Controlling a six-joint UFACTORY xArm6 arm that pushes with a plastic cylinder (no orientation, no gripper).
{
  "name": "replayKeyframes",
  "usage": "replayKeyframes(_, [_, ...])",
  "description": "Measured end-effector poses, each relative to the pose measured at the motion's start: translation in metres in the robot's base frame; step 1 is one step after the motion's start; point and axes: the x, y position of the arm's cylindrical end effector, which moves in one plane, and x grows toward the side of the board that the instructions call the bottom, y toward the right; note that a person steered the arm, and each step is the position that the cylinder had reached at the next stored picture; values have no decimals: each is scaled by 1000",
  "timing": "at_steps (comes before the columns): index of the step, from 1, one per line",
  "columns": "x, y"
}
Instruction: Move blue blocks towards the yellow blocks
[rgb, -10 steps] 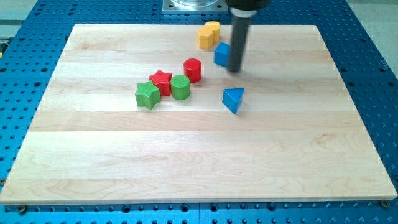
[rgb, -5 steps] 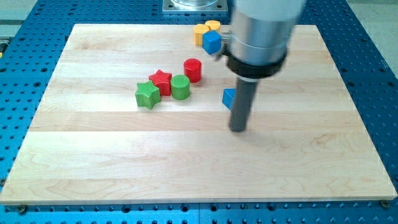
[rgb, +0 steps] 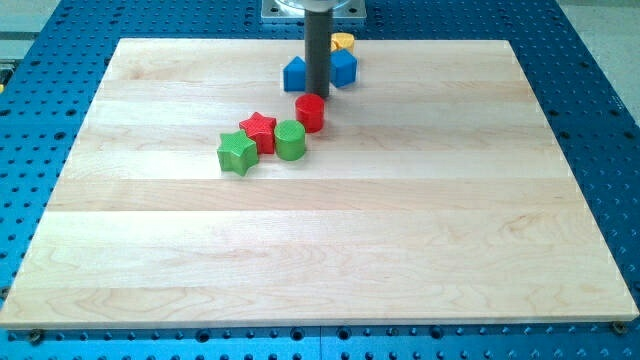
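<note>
Near the view's top centre, my tip (rgb: 317, 93) rests on the board between two blue blocks. A blue block with a peaked top (rgb: 295, 74) sits just to its left. A blue cube (rgb: 343, 68) sits just to its right. A yellow block (rgb: 343, 42) peeks out behind the cube, touching it. The rod hides whatever lies directly behind it. A red cylinder (rgb: 311, 112) stands just below my tip.
A red star (rgb: 259, 130), a green cylinder (rgb: 290, 140) and a green star (rgb: 237, 153) cluster left of centre, below the red cylinder. The wooden board (rgb: 400, 250) lies on a blue perforated table. A metal mount (rgb: 285, 10) shows at the top edge.
The blue triangular block moved from right of centre up to the top, left of the blue cube. My tip swung from lower right to between the two blue blocks.
</note>
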Motion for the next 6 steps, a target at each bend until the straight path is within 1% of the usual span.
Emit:
replayKeyframes(1, [34, -6])
replayKeyframes(2, [13, -44])
replayKeyframes(3, [-14, -26])
replayKeyframes(4, [15, 13])
replayKeyframes(5, [4, 97])
replayKeyframes(6, [-18, 66])
